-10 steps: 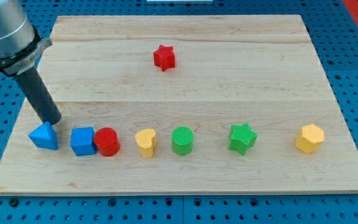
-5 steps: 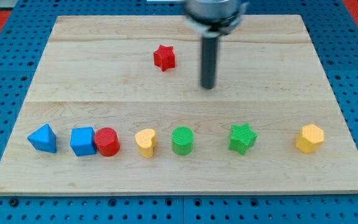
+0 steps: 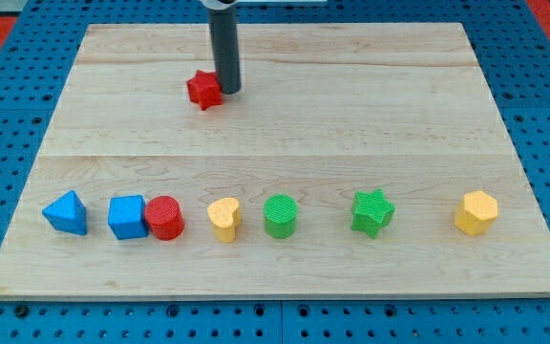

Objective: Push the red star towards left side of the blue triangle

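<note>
The red star (image 3: 202, 90) lies on the wooden board in the upper middle-left of the view. My tip (image 3: 228, 90) touches the star's right side; the dark rod rises from it to the view's top. The blue triangle (image 3: 67, 212) sits at the far left of a row of blocks near the view's bottom, well below and left of the star.
The row near the bottom runs left to right: blue cube (image 3: 127, 217), red cylinder (image 3: 164, 218), yellow heart (image 3: 223, 218), green cylinder (image 3: 280, 215), green star (image 3: 372, 212), yellow hexagon (image 3: 475, 212). The board's left edge (image 3: 29, 182) is close to the triangle.
My tip swept from beside the blue triangle to the right of the star, then came left against it. The red star has slid left by about its own width.
</note>
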`<state>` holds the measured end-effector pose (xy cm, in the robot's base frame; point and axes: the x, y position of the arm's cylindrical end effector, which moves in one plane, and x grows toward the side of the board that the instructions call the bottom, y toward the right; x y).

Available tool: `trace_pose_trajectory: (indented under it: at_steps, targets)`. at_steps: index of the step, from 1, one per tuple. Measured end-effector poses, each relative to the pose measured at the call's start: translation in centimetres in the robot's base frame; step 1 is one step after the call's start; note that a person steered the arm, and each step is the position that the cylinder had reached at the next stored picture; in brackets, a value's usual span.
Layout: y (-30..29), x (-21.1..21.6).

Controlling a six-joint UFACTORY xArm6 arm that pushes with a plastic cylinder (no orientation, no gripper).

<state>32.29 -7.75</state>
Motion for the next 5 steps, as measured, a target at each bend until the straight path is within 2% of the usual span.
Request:
trace_pose_trajectory:
  at_steps: [3,5]
  targets:
    - [-13.2,-0.5]
    - [-13.1,0.7]
